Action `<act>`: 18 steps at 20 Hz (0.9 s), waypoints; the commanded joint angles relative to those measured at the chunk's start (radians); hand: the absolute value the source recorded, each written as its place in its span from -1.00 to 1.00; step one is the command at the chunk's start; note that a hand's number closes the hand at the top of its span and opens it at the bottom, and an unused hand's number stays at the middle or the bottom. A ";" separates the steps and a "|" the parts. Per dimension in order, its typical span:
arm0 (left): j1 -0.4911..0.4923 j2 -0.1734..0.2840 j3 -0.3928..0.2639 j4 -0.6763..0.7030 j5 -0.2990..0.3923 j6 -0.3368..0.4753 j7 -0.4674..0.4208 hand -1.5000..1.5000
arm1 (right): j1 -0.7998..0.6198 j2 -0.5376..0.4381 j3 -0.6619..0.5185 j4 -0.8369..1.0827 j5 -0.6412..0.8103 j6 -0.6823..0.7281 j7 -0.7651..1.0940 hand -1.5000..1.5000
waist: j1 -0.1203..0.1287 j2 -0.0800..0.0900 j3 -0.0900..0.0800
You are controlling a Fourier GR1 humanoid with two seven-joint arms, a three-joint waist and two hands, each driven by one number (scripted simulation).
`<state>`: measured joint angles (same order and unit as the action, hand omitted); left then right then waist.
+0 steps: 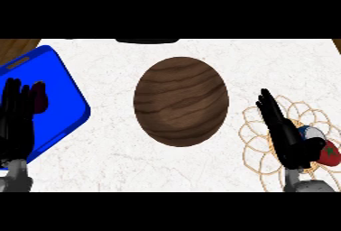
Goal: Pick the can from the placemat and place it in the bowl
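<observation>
- Left robot hand (pixel 16 119) comes up from the lower left of the frame on a grey forearm, fingers straight and pointing up, open and holding nothing; it rests at the left edge.
- Under and beside that hand lies a blue tray (pixel 61 103), tilted, reaching from the upper left of the frame down toward the lower left.
- On the tray, just beside the left fingertips, is a small dark maroon thing (pixel 40 97); what it is cannot be told.
- White marbled desk (pixel 113 158) fills most of the frame; a strip of brown wood shows in the upper left corner.
- Centre frame: a dark wooden bowl (pixel 181 101), with nothing seen in it, well apart from both hands.
- At the top edge, centre, a dark shape (pixel 148 40) is only partly in view.
- Right of the frame: a placemat (pixel 256 131) of tan looping outline lies flat on the desk.
- Right robot hand (pixel 285 135) stands over the placemat, fingers mostly straight and pointing up, open, its thumb toward the can.
- Can (pixel 322 145) lies on the placemat at the lower right of the frame, red with a blue and white end, right beside the right hand's palm and partly hidden by it; no fingers are curled round it.
</observation>
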<state>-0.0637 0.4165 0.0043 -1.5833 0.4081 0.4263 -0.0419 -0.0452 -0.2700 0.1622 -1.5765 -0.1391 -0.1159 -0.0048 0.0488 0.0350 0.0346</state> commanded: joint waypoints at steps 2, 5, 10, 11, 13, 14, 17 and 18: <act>-0.065 0.040 -0.009 0.045 -0.049 -0.025 -0.010 0.00 | -0.079 0.021 0.063 -0.033 -0.074 0.150 -0.020 -1.00 | -0.049 -0.032 -0.034; -0.103 0.100 -0.013 0.011 -0.051 -0.101 -0.027 0.00 | -0.183 0.055 0.148 -0.119 -0.165 0.294 -0.010 -1.00 | -0.034 -0.034 -0.034; -0.102 0.121 -0.002 0.034 -0.021 -0.166 -0.022 0.00 | -0.098 -0.023 0.047 -0.191 0.232 -0.054 -0.178 -1.00 | -0.080 -0.040 -0.035; -0.081 0.103 -0.003 0.060 -0.016 -0.186 -0.048 0.00 | -0.048 -0.027 0.073 -0.251 0.259 -0.060 -0.190 -1.00 | -0.077 -0.040 -0.036; -0.106 0.113 -0.008 0.038 -0.038 -0.179 -0.009 0.00 | 0.044 -0.041 0.129 -0.281 0.328 -0.050 -0.258 -1.00 | -0.064 -0.038 -0.035; -0.161 0.093 0.010 0.128 -0.033 -0.203 -0.063 0.00 | 0.101 -0.074 0.127 -0.345 0.323 -0.031 -0.255 -1.00 | -0.075 -0.037 -0.035; -0.105 0.082 -0.005 0.077 -0.056 -0.199 -0.066 0.00 | 0.158 -0.185 0.061 -0.450 0.351 0.006 -0.189 -1.00 | -0.066 -0.039 -0.035; -0.122 0.087 0.011 0.100 -0.042 -0.205 -0.066 0.00 | 0.148 -0.243 0.027 -0.532 0.346 0.038 -0.114 -1.00 | -0.076 -0.041 -0.036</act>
<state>-0.1787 0.5070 0.0055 -1.4990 0.3672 0.2378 -0.0976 0.0385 -0.4012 0.2423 -1.9556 0.1688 -0.1111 -0.1858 -0.0213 -0.0039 -0.0006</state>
